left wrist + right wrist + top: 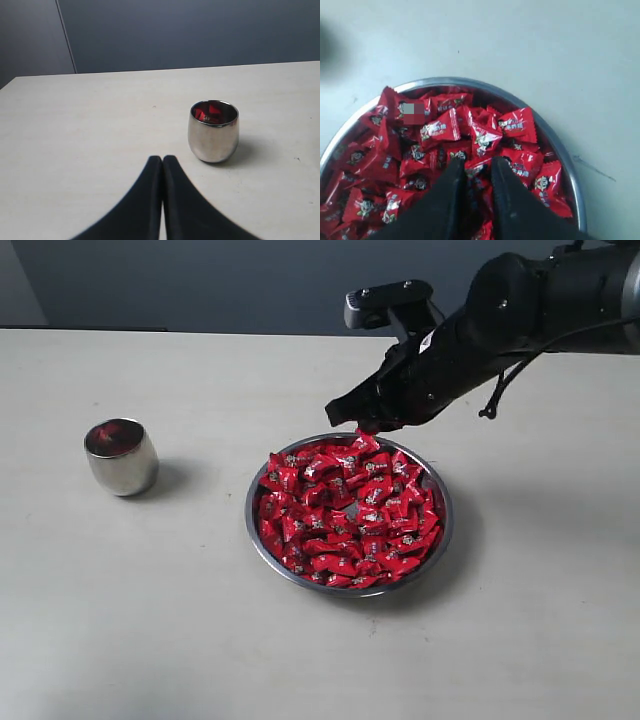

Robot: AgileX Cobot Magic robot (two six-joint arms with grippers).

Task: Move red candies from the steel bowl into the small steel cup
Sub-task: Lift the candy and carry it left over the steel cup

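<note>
The steel bowl (249, 525) sits mid-table, heaped with red candies (345, 512). Above it hangs my right gripper (362, 423), shut on one red candy (368, 427). In the right wrist view that candy (479, 174) is pinched between the black fingers (454, 172) over the pile (440, 130). The small steel cup (121, 457) stands upright at the left with red showing inside. My left gripper (162, 160) is shut and empty, well above the table a little short of the cup (213, 133).
A pale tabletop (150, 620) surrounds the bowl and the cup. A dark wall (200, 280) runs behind the table's far edge. A cable (500, 390) loops under the right arm.
</note>
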